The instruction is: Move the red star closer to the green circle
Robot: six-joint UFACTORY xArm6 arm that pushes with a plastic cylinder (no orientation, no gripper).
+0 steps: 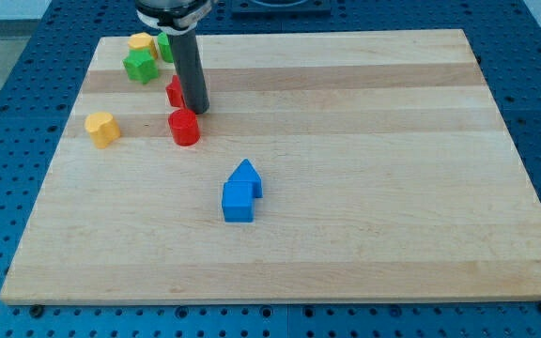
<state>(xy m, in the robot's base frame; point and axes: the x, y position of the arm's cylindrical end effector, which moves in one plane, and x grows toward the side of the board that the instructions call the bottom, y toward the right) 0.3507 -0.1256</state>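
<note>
My tip [196, 110] rests on the board near the view's top left. A red block [173, 91], half hidden behind the rod, touches the rod's left side; its shape cannot be made out. A second red block [184, 127], roundish, sits just below and left of the tip. A green block [165, 47], partly hidden by the rod, lies at the board's top edge, above the hidden red block. A green star-like block [140, 65] sits to its lower left.
A yellow block [141, 42] lies at the top edge beside the green ones. Another yellow block [102, 129] sits near the board's left edge. Two blue blocks [239, 200] [248, 176] touch each other near the middle. The wooden board [393, 188] lies on a blue perforated table.
</note>
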